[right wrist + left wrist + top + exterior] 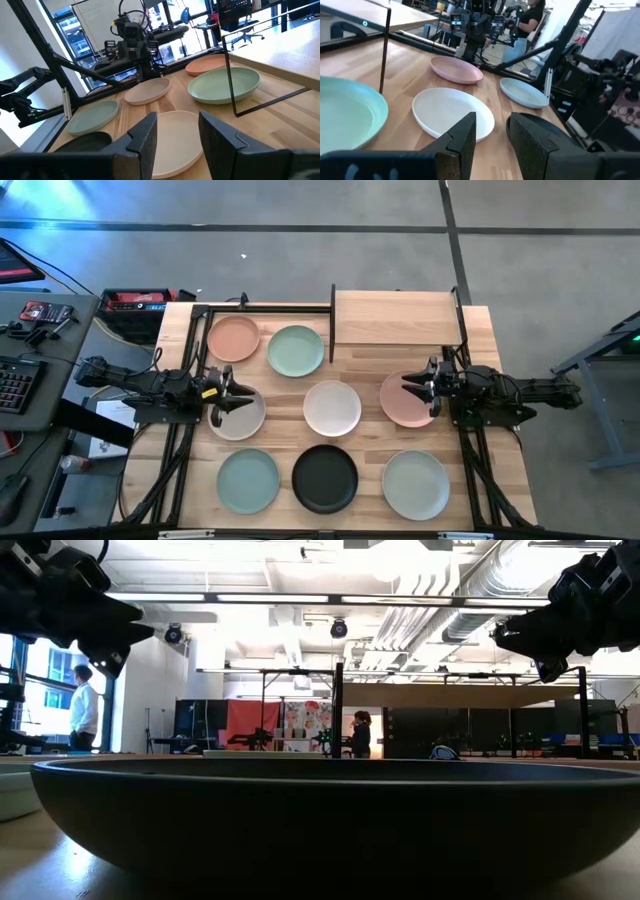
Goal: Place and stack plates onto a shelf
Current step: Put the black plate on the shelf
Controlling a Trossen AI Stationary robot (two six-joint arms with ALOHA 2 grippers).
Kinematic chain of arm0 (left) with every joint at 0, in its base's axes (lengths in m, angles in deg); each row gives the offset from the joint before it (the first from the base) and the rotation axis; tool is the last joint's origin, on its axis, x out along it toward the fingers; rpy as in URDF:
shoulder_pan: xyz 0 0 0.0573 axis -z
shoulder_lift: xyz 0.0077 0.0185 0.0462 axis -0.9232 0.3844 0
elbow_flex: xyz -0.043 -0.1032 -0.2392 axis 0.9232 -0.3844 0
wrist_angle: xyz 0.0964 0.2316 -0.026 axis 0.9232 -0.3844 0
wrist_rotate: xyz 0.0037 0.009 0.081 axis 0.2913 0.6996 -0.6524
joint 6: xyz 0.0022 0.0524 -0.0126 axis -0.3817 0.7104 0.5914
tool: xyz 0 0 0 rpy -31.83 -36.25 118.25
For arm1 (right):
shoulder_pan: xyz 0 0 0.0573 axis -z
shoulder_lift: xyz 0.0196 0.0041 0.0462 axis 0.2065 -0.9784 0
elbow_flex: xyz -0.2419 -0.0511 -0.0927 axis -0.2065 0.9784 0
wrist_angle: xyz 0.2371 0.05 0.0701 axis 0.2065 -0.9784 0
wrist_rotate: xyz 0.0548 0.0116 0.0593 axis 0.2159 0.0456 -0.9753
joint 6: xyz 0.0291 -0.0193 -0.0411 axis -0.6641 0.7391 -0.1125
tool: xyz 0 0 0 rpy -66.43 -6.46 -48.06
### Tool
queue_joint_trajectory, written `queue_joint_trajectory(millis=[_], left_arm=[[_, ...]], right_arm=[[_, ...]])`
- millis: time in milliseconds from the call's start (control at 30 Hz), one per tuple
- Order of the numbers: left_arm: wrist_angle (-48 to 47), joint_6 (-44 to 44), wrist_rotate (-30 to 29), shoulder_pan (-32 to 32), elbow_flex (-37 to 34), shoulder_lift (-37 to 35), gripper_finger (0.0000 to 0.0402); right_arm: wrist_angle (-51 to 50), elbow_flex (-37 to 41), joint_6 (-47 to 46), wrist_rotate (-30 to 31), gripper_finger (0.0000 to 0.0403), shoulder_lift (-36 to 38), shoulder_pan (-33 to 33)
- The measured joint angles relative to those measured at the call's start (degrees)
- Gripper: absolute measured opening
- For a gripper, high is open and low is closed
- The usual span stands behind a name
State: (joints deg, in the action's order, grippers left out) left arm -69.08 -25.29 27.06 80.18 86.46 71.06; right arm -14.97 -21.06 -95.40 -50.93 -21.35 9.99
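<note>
Eight plates lie flat on the butcher-block table. In the high view, the salmon plate (233, 338) and a mint green plate (296, 350) are at the far side, with a beige plate (240, 415), a cream plate (332, 408) and a pink plate (405, 402) in the middle row. A teal-mint plate (248, 480), the black plate (325, 478) and a pale mint plate (415, 484) lie near. The shelf (398, 318) stands at the far right with nothing on its board. My left gripper (232, 392) hovers open above the beige plate. My right gripper (408, 387) hovers open above the pink plate.
The shelf's thin black post (384, 50) stands just right of the mint green plate (345, 112). The black plate (330, 810) fills the low view's foreground. A desk with a keyboard (15, 385) sits left of the table. People stand in the room behind.
</note>
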Motion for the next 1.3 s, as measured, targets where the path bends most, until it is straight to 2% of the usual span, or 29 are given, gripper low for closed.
queue_joint_trajectory(millis=[200, 433, 633, 900, 1033, 1300], left_arm=[[1.52, -8.77, -2.68, 0.0, -0.01, 0.0, 0.011], [5.35, -13.41, -4.35, 0.02, 0.0, 0.0, 0.011], [10.37, -21.6, -5.76, 0.01, 0.0, 0.0, 0.011], [13.67, -20.13, -5.96, 0.02, 0.02, -0.01, 0.011], [13.59, -20.31, -9.01, 0.02, 0.02, 0.0, 0.011], [13.55, -20.68, -13.15, 0.01, 0.02, 0.0, 0.011]], right_arm=[[1.0, 0.09, -0.13, 1.57, 0.0129, 0.0, 0.0], [3.61, 0.11, -8.72, 1.86, 0.0129, 0.0, 0.0], [4.02, 0.11, -9.85, 1.84, 0.0129, 0.0, 0.0], [5.7, 0.09, -10.44, 5.08, 0.0129, 0.0, 0.02], [10.77, 0.09, -10.24, 5.14, 0.0129, 0.0, 0.02], [30.9, 0.02, -6.95, 5.17, 0.0129, 0.0, 0.02]])
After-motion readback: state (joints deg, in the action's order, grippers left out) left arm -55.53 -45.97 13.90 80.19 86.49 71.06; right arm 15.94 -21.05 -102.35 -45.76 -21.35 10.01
